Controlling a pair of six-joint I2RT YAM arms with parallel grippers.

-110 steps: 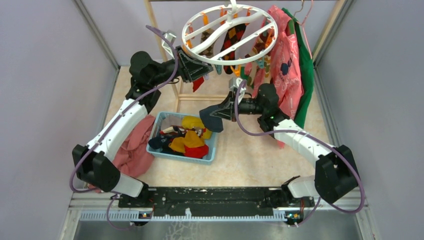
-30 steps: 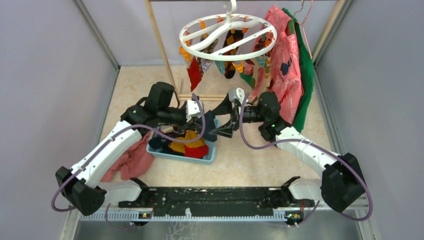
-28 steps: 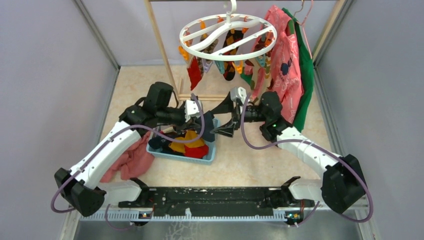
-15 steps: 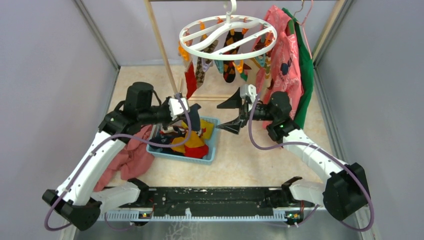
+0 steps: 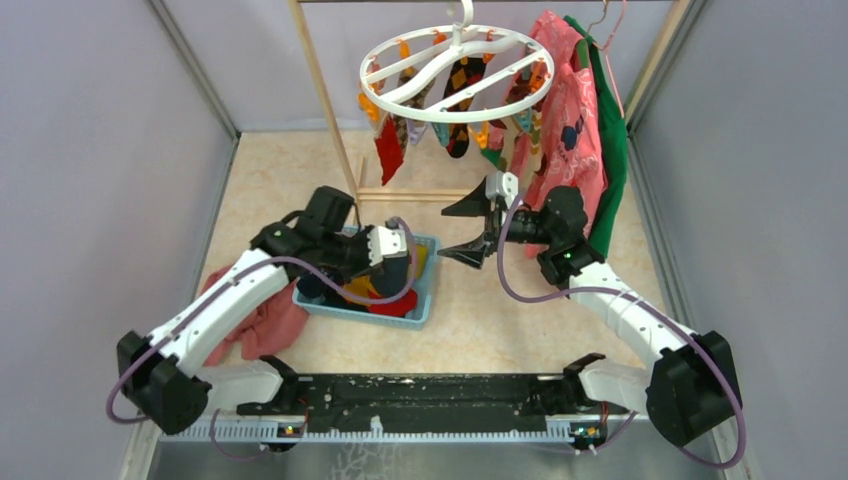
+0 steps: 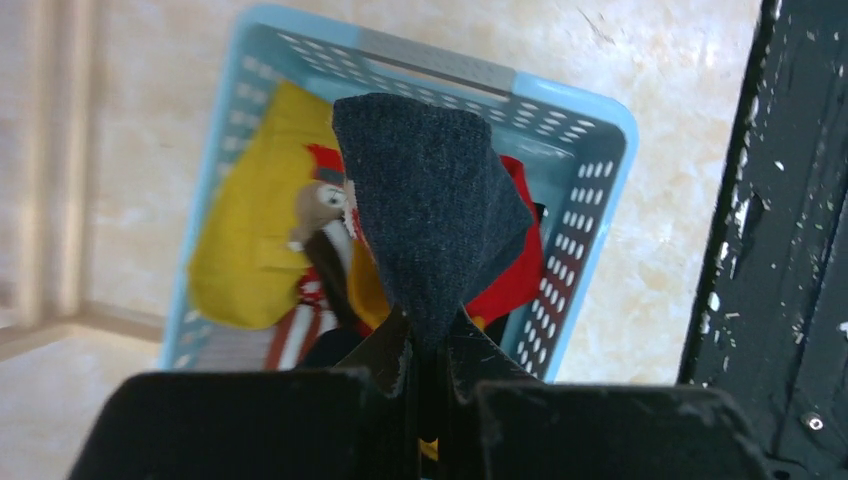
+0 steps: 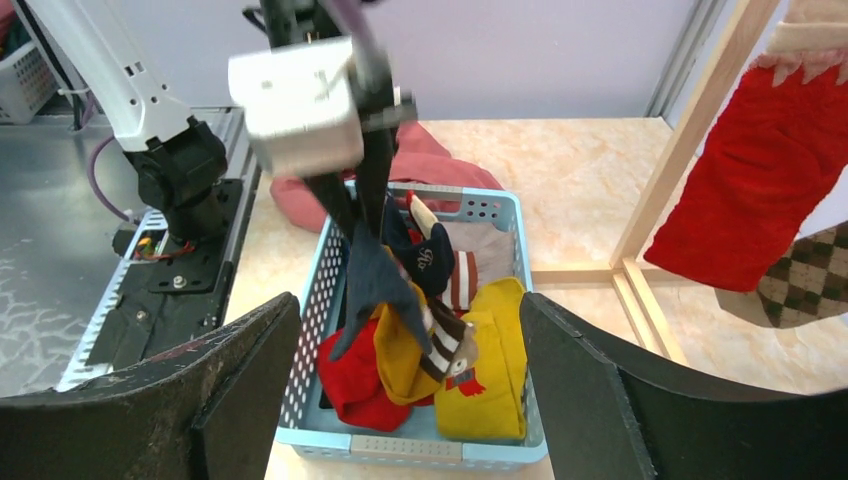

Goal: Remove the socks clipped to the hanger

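Note:
The white ring hanger hangs at the top, with socks clipped under it: a red sock and argyle ones. My left gripper is shut on a navy sock, which dangles over the blue basket. In the left wrist view the jaws pinch the sock's narrow end. My right gripper stands open and empty to the right of the basket, below the hanger. Its wrist view looks between the fingers at the navy sock and the red sock.
The basket holds yellow, red and striped socks. A pinkish-red cloth heap lies left of it. Pink and green garments hang at the right. A wooden rack post and floor bar stand behind the basket.
The navy sock has passed from my right gripper to my left. The left arm has carried it down over the basket. The right gripper has opened wider and drawn back to the right.

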